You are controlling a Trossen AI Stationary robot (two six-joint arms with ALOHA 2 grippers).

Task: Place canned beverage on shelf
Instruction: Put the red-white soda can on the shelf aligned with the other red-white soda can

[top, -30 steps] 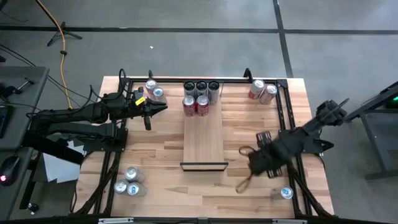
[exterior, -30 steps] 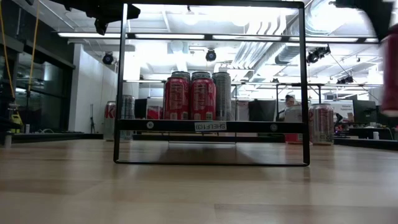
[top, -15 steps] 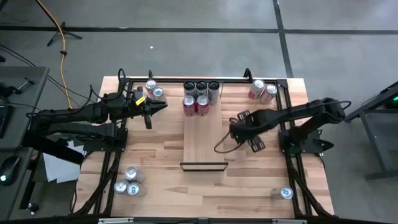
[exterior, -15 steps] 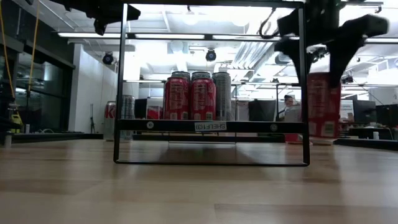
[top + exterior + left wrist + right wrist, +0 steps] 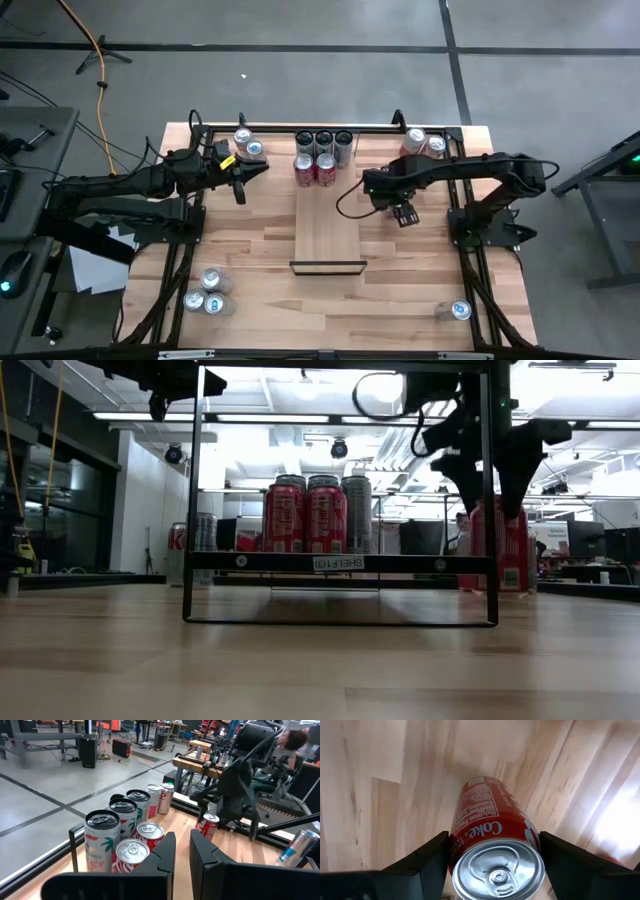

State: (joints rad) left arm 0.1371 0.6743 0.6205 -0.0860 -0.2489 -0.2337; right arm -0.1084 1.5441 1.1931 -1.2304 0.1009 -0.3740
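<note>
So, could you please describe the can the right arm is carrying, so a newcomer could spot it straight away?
Start at the shelf, the pale panel mid-table, and look just past its right edge. There the right gripper holds a red Coke can upright. It is the only can held by fingers; the others stand free on the shelf or tabletop.

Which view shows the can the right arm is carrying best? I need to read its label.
The right wrist view: the red Coke can fills it, label and top plain, between the right gripper jaws. The low view shows its side behind the frame post. The left wrist view shows it small. The high view hides it.
</note>
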